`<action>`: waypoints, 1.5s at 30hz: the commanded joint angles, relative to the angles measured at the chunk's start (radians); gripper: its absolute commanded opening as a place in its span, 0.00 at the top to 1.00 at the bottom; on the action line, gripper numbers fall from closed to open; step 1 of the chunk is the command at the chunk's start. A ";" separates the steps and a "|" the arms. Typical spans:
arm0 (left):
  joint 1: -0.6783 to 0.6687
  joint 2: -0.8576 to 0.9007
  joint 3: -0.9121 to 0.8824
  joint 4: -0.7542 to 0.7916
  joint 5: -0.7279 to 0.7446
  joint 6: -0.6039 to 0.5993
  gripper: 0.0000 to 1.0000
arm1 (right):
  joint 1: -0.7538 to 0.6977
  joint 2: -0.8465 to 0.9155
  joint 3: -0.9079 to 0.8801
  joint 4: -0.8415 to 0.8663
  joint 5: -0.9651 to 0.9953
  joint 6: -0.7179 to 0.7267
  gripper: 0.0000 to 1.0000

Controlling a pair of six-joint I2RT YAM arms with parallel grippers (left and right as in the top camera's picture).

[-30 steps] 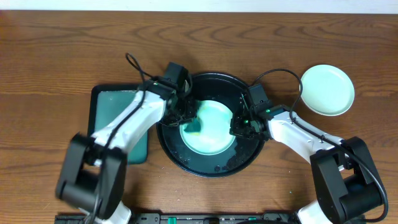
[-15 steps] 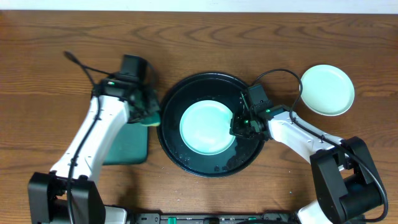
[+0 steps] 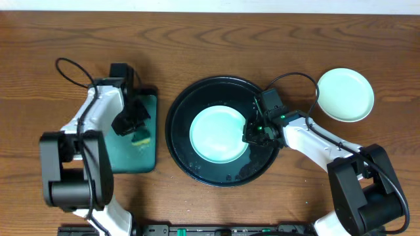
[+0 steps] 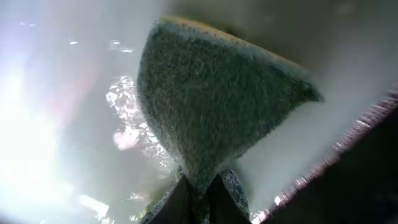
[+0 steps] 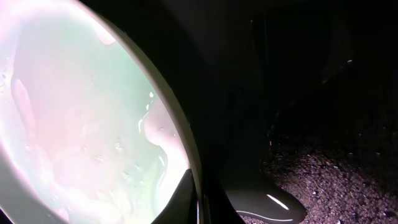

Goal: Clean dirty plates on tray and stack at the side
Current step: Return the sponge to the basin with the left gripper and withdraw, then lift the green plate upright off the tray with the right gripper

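A pale mint plate (image 3: 218, 134) lies in the large round black tray (image 3: 180, 141), with no smear showing on it. My right gripper (image 3: 252, 132) is shut on its right rim; the right wrist view shows the fingers (image 5: 202, 200) pinching the plate's edge (image 5: 81, 124) over the wet black tray (image 5: 298, 93). A second pale plate (image 3: 346, 95) sits on the table at the far right. My left gripper (image 3: 133, 126) is shut on a green-and-yellow sponge (image 3: 141, 138) over the rectangular green tray; the left wrist view shows the sponge (image 4: 211, 106) between the fingers (image 4: 199, 196).
The rectangular black-rimmed green tray (image 3: 128, 157) lies left of the black tray, wet and glaring in the left wrist view (image 4: 56, 124). Water drops sit on the black tray's floor (image 3: 230, 176). Cables loop from both arms. The table is bare wood at the back.
My left arm has carried the sponge off the plate and leftward to over the green tray. The right gripper has stayed on the plate's rim.
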 commanded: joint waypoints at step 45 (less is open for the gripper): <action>-0.105 -0.700 0.011 -0.218 0.022 -0.021 0.18 | -0.128 0.048 -0.020 0.264 -0.694 -0.078 0.99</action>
